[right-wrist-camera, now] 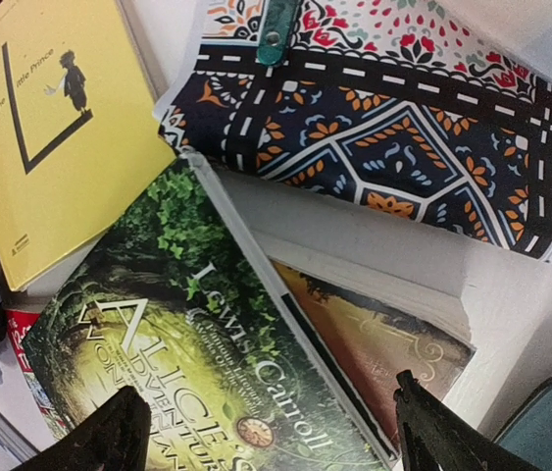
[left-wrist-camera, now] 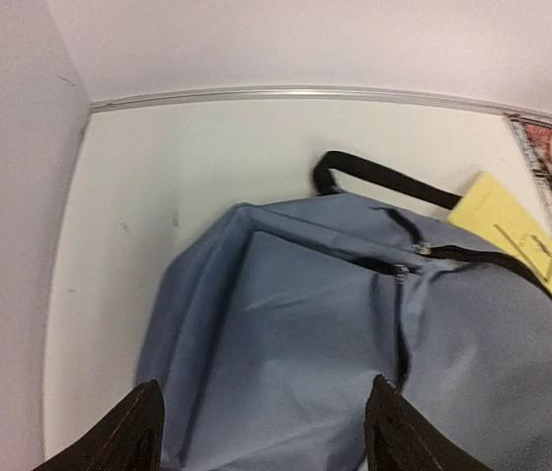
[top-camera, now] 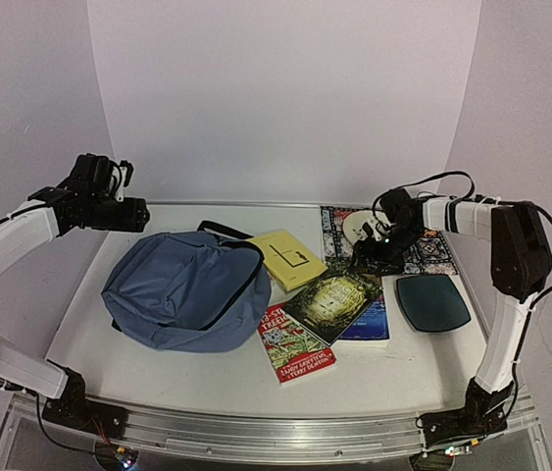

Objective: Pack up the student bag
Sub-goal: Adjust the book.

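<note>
The student bag (top-camera: 185,289) lies flat on the left half of the table, slate-blue, its dark zipper (left-wrist-camera: 452,253) and black strap (left-wrist-camera: 383,177) toward the back. My left gripper (top-camera: 142,215) hovers above the bag's back left corner, open, with only blue fabric (left-wrist-camera: 305,334) showing between its fingers (left-wrist-camera: 133,432). My right gripper (top-camera: 378,257) is open low over the green Alice book (right-wrist-camera: 187,363), with nothing held. A yellow book (top-camera: 285,258) lies against the bag's right edge.
A red book (top-camera: 295,343) and a thick brown-covered book (right-wrist-camera: 383,334) lie partly under the green one. A patterned cloth (right-wrist-camera: 403,128) and a white round object (top-camera: 359,226) sit at the back right. A dark teal case (top-camera: 432,301) lies at the right.
</note>
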Robot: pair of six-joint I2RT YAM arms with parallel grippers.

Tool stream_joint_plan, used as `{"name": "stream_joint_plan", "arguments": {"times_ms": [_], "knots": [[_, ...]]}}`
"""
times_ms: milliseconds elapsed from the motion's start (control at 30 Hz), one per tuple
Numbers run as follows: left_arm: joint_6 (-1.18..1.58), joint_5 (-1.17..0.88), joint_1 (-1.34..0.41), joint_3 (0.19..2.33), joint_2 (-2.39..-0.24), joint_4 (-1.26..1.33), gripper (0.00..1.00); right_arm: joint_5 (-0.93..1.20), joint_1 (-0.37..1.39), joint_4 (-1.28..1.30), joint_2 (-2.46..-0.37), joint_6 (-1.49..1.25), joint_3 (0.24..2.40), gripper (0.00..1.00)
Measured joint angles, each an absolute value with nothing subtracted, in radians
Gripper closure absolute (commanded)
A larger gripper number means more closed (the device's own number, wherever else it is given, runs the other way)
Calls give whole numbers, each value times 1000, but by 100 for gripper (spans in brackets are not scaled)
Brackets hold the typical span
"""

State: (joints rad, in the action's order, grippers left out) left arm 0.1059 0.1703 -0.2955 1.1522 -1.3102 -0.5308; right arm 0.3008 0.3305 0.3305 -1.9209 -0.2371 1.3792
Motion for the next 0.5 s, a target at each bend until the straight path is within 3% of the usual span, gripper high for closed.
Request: {"name": "stream_joint_plan", "arguments": {"times_ms": [333, 500], "knots": [[207, -109, -498, 1154, -1291, -529, 27, 405, 313, 316, -1980, -204, 1369, 15], [237, -166, -588, 1154, -1301, -498, 26, 501, 310, 301, -1992, -197, 1362, 24]]}}
